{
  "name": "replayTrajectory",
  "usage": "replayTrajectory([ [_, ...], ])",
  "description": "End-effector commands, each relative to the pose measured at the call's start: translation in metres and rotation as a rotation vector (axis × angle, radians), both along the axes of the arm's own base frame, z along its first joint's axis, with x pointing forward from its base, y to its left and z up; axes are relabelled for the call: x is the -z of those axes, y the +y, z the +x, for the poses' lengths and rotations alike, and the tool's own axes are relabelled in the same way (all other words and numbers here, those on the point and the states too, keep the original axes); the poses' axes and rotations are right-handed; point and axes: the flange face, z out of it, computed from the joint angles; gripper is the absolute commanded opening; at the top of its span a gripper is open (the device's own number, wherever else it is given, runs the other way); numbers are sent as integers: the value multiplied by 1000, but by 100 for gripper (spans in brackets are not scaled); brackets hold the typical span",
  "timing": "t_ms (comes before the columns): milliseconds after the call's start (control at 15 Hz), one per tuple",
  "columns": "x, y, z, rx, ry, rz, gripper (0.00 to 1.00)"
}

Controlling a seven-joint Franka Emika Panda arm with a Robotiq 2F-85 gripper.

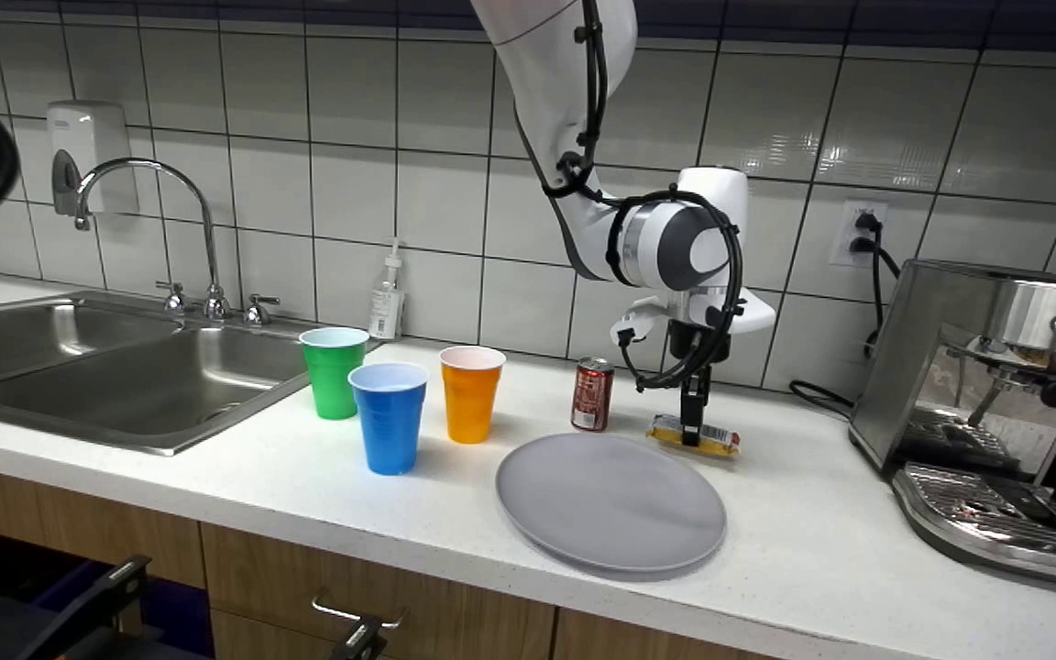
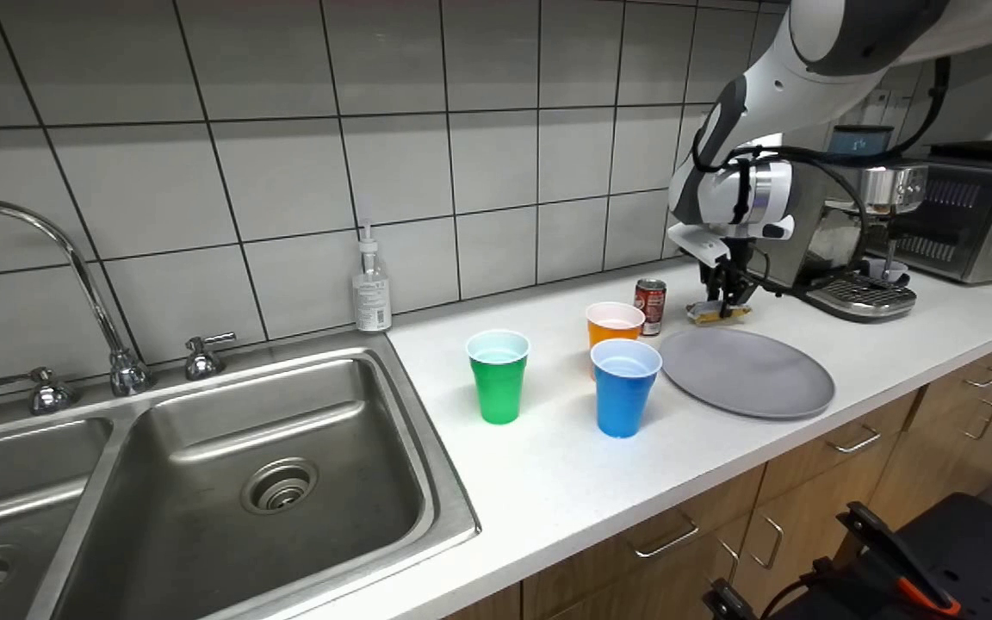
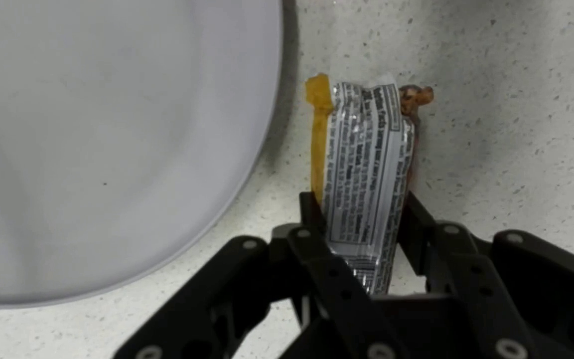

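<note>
1. The wrapped snack bar (image 3: 366,169) lies directly between the fingers of the gripper (image 3: 360,217), with its printed nutrition label facing up.
2. Its long axis runs nearly parallel to the inner faces of the fingers, so the grip goes across the narrow width, one finger at each long side. In an exterior view, this axis goes roughly along the tiled wall (image 1: 436,202).
3. The jaws appear clamped on the bar: in the wrist view I find no gap between wrapper and fingers.
4. In an exterior view, a finger crosses the bar near its middle. Whether the bar rests fully on the white speckled countertop (image 1: 794,522) or is slightly raised, I cannot tell.
5. The grey plate (image 1: 610,504) is just beside one long side of the bar, not touching it, toward the counter's front edge.
6. The red soda can (image 1: 592,396) stands upright near one end of the bar. Farther along stand the orange cup (image 1: 470,399), the blue cup (image 1: 390,422) and the green cup (image 1: 334,376), then the steel sink (image 2: 449,517).
7. On the opposite side, the espresso machine (image 1: 931,367) stands well apart.
</note>
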Motion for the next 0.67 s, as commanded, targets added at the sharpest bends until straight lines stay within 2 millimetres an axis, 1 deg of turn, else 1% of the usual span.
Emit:
replayTrajectory([
  [0,0,-6,9,25,-6,1,24],
  [67,0,-5,10,16,-3,1,67],
  [133,0,-4,10,10,-3,0,68],
  [200,-2,-4,9,4,-4,-2,73],
  [400,-12,-3,9,-10,-21,-6,96],
  [467,-16,-3,10,-13,-31,-8,99],
  [600,-26,-2,11,-23,-52,-12,100],
])
